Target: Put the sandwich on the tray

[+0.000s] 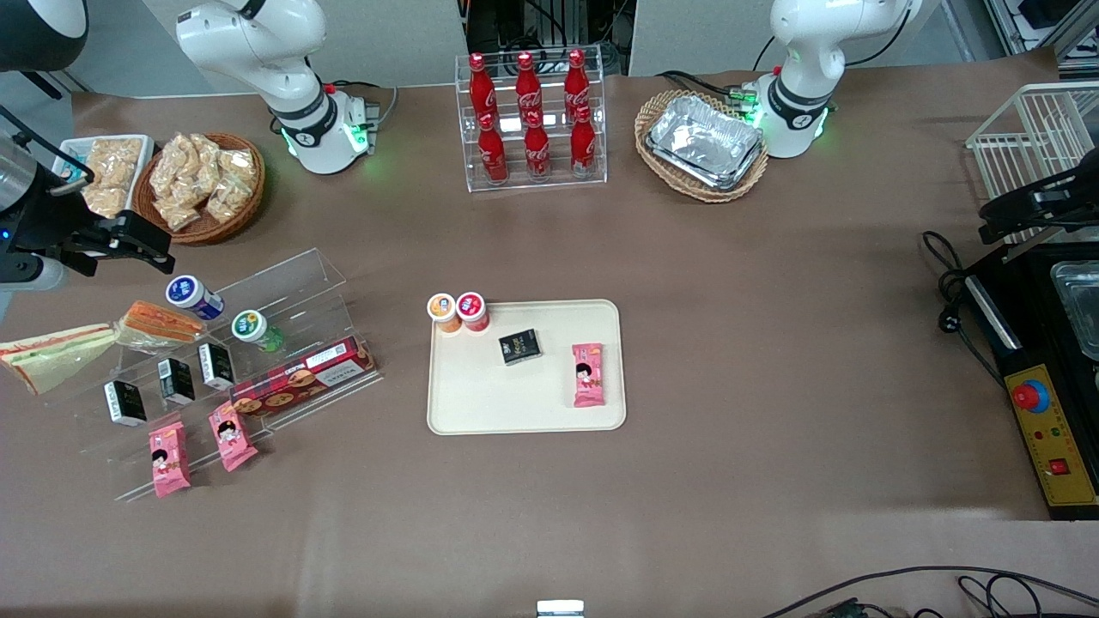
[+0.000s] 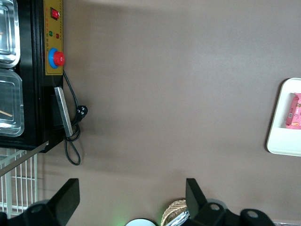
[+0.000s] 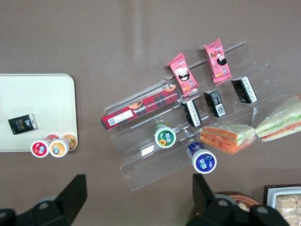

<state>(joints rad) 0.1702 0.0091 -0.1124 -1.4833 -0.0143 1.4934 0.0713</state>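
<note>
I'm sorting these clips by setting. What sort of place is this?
Probably a lab mock-up of a snack counter: tiered acrylic shelf holding the sandwich, cola bottle rack, serving tray. The open gripper hovers above the shelf.

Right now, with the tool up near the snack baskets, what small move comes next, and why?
Probably swing the open tool down over the sandwich. It hangs empty above the table, farther from the front camera than that pale wedge, which lies beside the clear rack at the working arm's end. The tray holds no sandwich yet.
</note>
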